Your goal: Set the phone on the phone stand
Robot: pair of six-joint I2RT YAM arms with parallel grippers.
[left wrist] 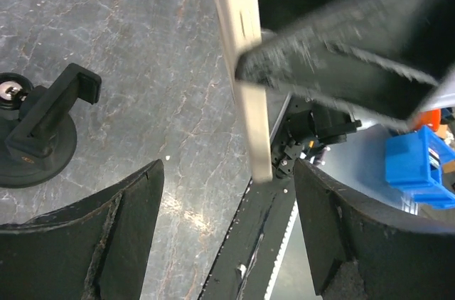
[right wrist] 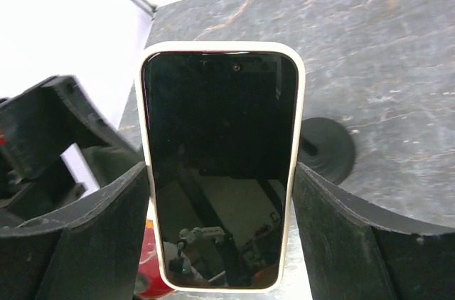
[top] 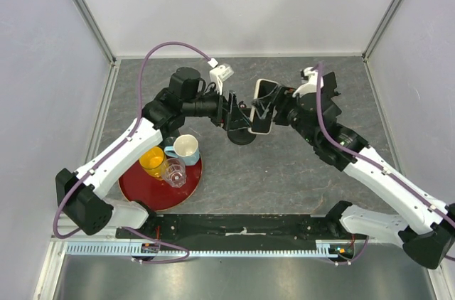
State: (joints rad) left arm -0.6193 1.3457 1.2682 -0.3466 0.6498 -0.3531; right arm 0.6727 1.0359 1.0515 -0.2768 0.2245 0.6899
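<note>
**Almost over the cradle: phone in the right gripper, stand low and to its near-left**

Overhead and wrist views of a two-arm phone placement. The phone [right wrist: 220, 122], in a pale case, is off the table [top: 298, 172] and clamped across its width by the right gripper [right wrist: 222, 172]. One black finger [right wrist: 341, 229] presses each long edge. The dark screen faces the wrist camera, and the long axis runs crosswise to the way the fingers point.

The phone stand [left wrist: 43, 129] is a black clamp cradle on a round base, standing upright on the table. From overhead its base lies just nearer the robot than the phone and a little to the left. In the right wrist view the base shows past the phone's right edge, so the phone is near the cradle but not seated in it or touching it.

The left gripper [left wrist: 227, 168] hovers close on the opposite side with its jaws spread and nothing between them. The phone's edge crosses its view as a pale strip ahead of its fingertips, with the stand off to one side.

The right arm is therefore the working arm. Judged from these views, the next move depends on carrying the phone sideways and down toward the cradle, with its long axis turned to suit the clamp. The exact tilt of the clamp cannot be read here.
</note>
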